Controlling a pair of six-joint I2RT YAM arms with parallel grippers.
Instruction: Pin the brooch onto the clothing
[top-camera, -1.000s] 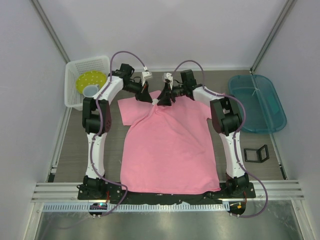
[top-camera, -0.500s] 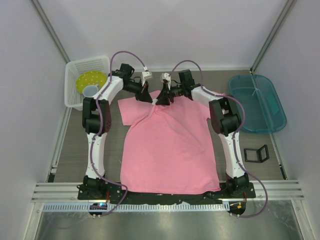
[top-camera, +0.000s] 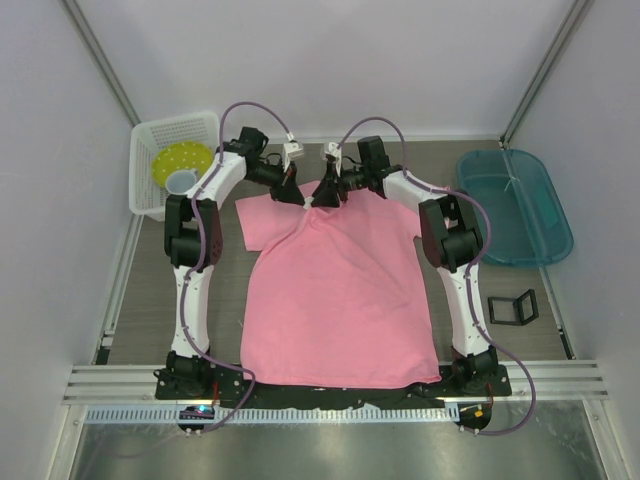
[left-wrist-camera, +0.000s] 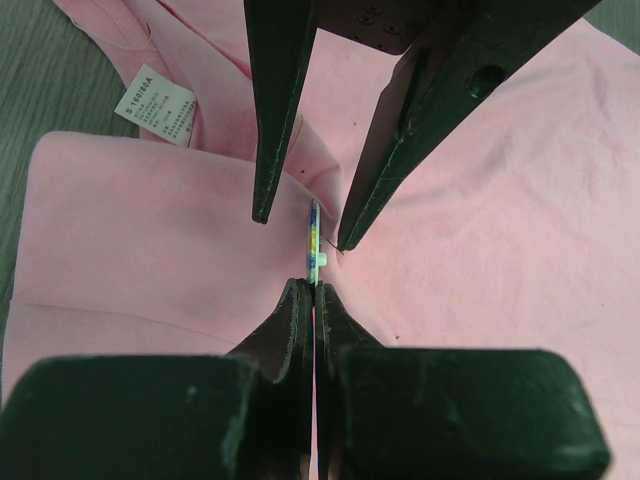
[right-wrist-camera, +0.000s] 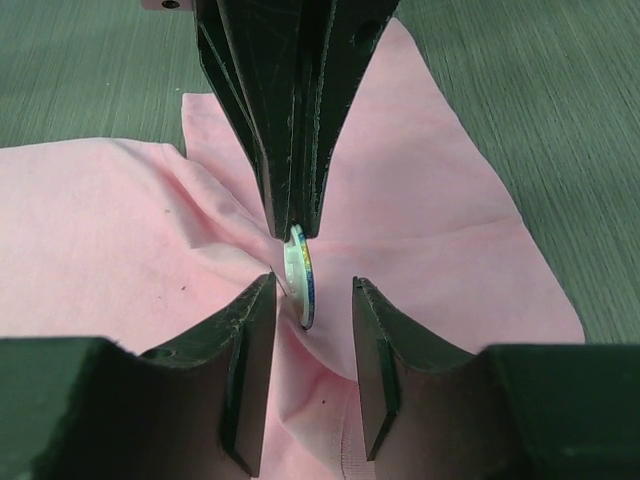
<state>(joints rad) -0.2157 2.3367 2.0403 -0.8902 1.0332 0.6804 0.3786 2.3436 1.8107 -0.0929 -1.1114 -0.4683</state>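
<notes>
The pink T-shirt lies flat between the arms, collar at the far end, bunched up where the grippers meet. In the left wrist view my left gripper is shut on the edge of the tiny brooch, holding it edge-on against the shirt near the white collar label. In the right wrist view my right gripper is open, its fingers on either side of the brooch and a raised fold of shirt. The brooch's whitish back faces the left finger. The left gripper comes down from above.
A white basket with a yellow plate stands at the far left. A teal bin is at the right. A small black square case lies on the table right of the shirt.
My right gripper has shifted slightly left and away, close against the left gripper at the collar. The left arm and the shirt have hardly moved.
</notes>
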